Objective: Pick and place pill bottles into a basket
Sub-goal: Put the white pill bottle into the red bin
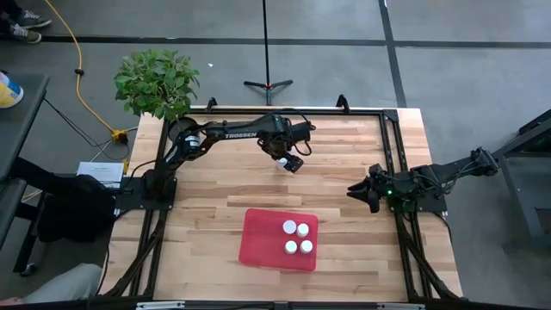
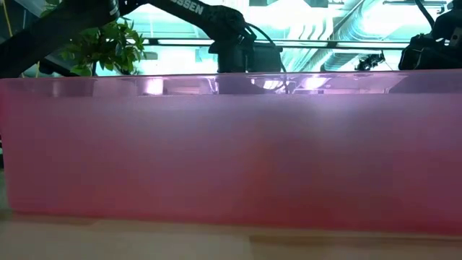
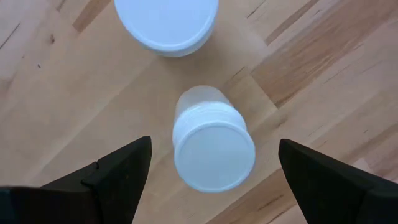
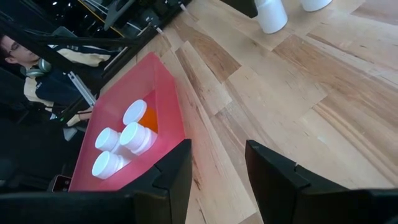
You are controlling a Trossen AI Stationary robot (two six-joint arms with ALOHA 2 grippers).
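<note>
Two white-capped pill bottles (image 3: 213, 146) (image 3: 166, 25) stand on the wooden table near its far middle. My left gripper (image 3: 214, 180) points down above the nearer one, open, with one finger on either side of its cap and apart from it. The right wrist view shows the same two bottles (image 4: 272, 15) farther off. The basket (image 1: 258, 250), a flat red tray, lies near the table's front edge and holds several white-capped bottles (image 1: 297, 238); one has an orange body (image 4: 148, 118). My right gripper (image 1: 355, 189) waits at the table's right side, partly open, with nothing between its fingers.
A potted plant (image 1: 157, 82) stands at the table's far left corner. Black frame rails (image 1: 392, 146) run along the table's edges. The basket's red wall (image 2: 231, 152) fills the low view. A person (image 4: 18, 53) sits beyond the table's near side.
</note>
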